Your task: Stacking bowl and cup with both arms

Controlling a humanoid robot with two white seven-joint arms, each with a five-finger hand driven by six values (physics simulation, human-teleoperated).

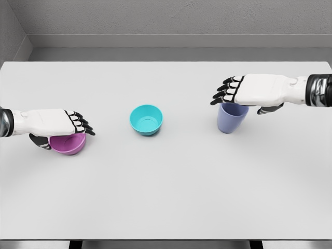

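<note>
The left hand point(57, 123) comes in from the left edge, palm down, lying flat over a purple bowl point(69, 144). Its dark-tipped fingers point(82, 123) reach out past the bowl's far rim, and the thumb curls below at the bowl's left side; whether the bowl is truly gripped cannot be told from this view. The bowl sits upright on the white counter point(171, 192), near its left side, with most of its opening hidden under the palm.

The right hand point(249, 91) comes in from the right edge, also palm down, over the mouth of a blue-violet cup point(231, 118). Its fingers point(225, 91) extend leftward beyond the cup's rim and the thumb shows dark behind the cup to the right. It seems to close on the cup's top, but the contact itself is hidden, so a firm grip cannot be confirmed. The cup stands upright on the counter, right of the middle.

Between the 2 hands, well apart from both, a teal bowl point(146, 119) rests upright on the counter, open side up and nothing inside it. A grey wall point(171, 23) rises behind the counter's far edge.
</note>
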